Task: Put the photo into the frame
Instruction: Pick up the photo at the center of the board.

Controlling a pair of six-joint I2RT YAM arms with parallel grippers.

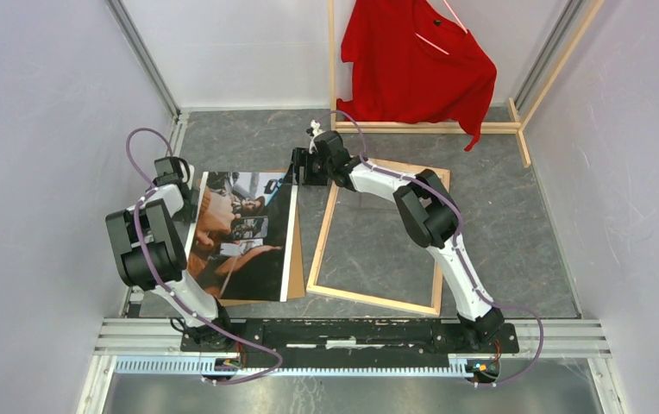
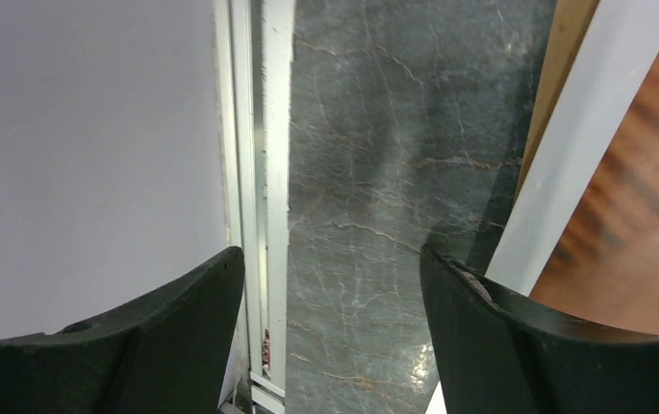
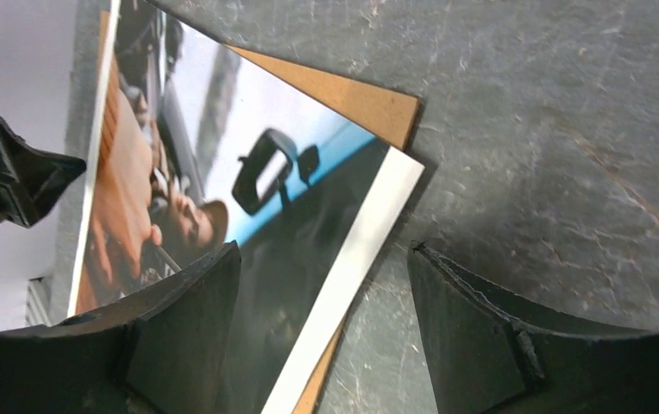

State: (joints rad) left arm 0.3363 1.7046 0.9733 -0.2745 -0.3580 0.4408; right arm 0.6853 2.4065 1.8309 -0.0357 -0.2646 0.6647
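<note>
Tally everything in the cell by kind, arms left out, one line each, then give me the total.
photo: 1
brown backing board: 1
frame: 1
red shirt: 1
wooden rack: 1
Total: 5

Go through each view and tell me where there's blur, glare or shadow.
Top view: evenly lit and sharp. Left wrist: the photo at right is blurred, a small glare patch sits low on the table, and the left fingers are dark silhouettes. Right wrist: the photo is fairly sharp, with a soft shadow on the table beside its corner.
</note>
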